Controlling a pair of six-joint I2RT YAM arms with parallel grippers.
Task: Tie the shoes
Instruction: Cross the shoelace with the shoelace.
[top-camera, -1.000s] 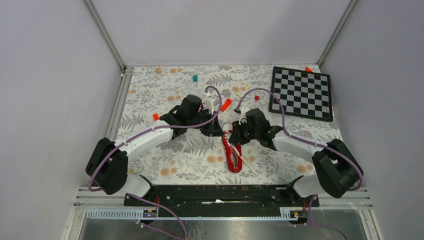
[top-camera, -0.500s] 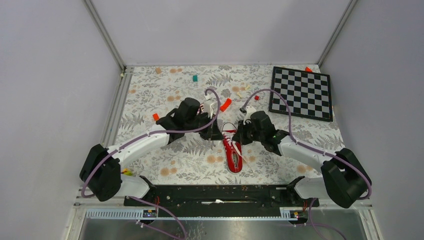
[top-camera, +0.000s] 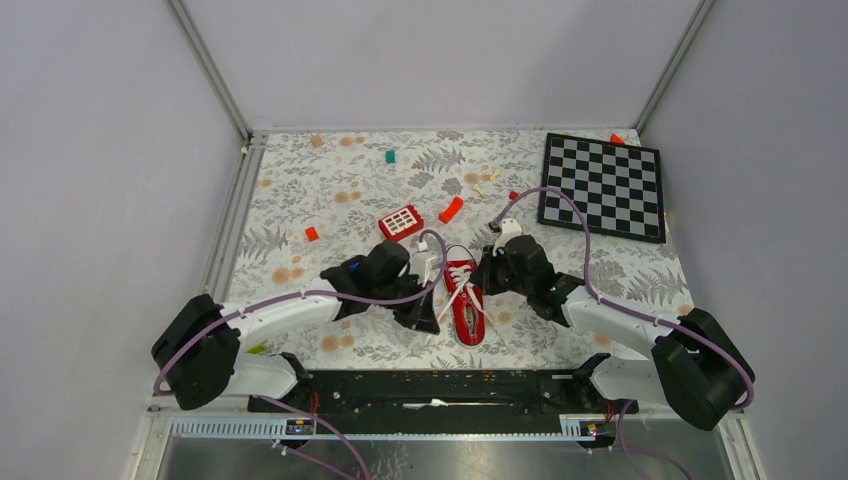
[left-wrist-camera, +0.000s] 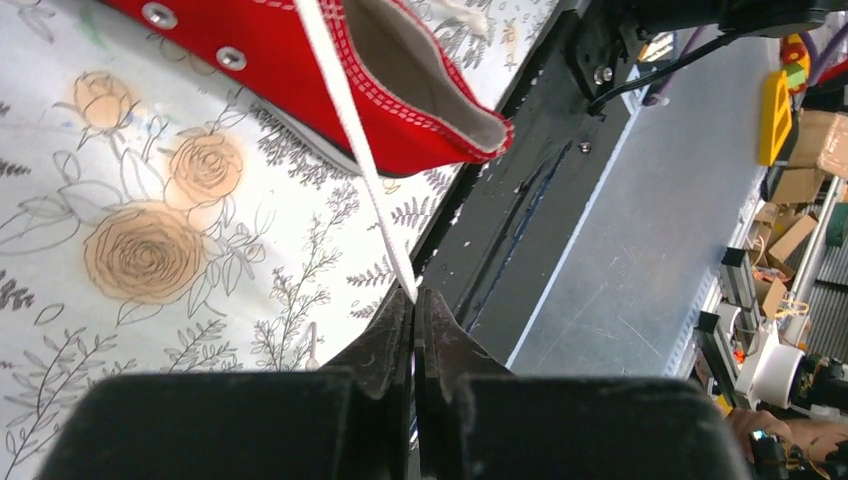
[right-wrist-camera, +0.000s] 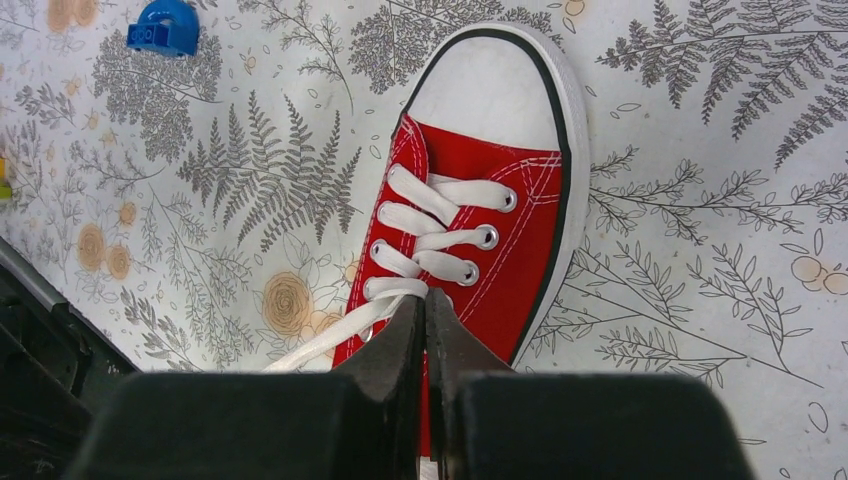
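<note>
The red sneaker (top-camera: 464, 297) with white laces and toe cap lies toe away from me, between both arms. My left gripper (top-camera: 426, 318) sits at its near left. In the left wrist view that gripper (left-wrist-camera: 414, 297) is shut on a white lace (left-wrist-camera: 352, 120), which runs taut down from the lacing, past the shoe's opening (left-wrist-camera: 400, 90). My right gripper (top-camera: 487, 282) is at the shoe's right side. In the right wrist view it (right-wrist-camera: 425, 301) is shut with its tips on the lowest lace crossing of the shoe (right-wrist-camera: 500, 230), pinching lace there. Another strand (right-wrist-camera: 320, 345) trails off left.
A chessboard (top-camera: 603, 185) lies at the back right. A red block with white squares (top-camera: 401, 221), a curved red-orange piece (top-camera: 452, 209), a small red cube (top-camera: 312, 233) and a teal block (top-camera: 390, 156) are scattered behind the shoe. The black base rail (top-camera: 440, 385) runs along the near edge.
My left arm has drawn back toward the near edge with the lace, uncovering the red block. My right gripper has closed at the shoe's laces.
</note>
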